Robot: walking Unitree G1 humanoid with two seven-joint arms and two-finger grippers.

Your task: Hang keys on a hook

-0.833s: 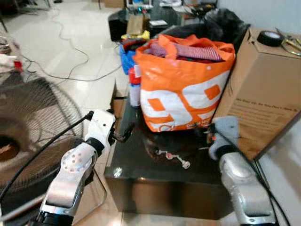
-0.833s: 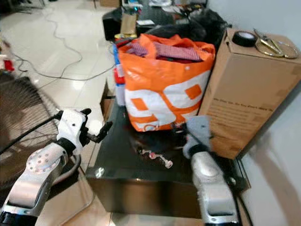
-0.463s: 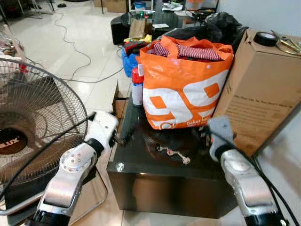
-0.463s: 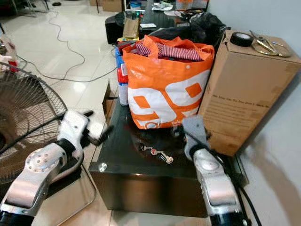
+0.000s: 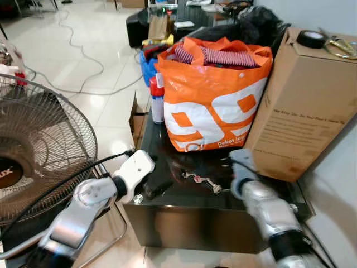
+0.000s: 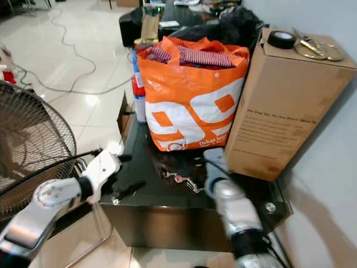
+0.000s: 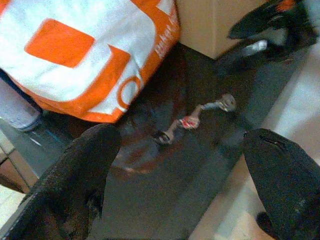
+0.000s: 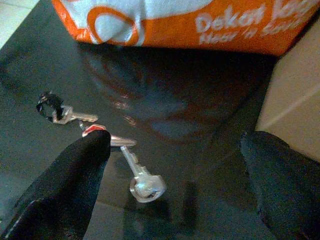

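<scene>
Right wrist view: keys (image 8: 100, 145) flat on glossy black table (image 8: 200, 165), just ahead of right gripper (image 8: 175, 175), nearer one spread finger (image 8: 70, 185). Left gripper (image 7: 175, 190) likewise spread, keys beyond its tips, near orange bag (image 7: 95, 55). Best done by lowering straight, centring on the red-tagged middle, pinching low against the slippery glass. No hook visible.

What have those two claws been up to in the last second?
Both claws have come closer to the keys on the black table: left claw lower at its front edge, right claw just beside them. Neither holds anything; both are open. Keys and orange bag unmoved.
</scene>
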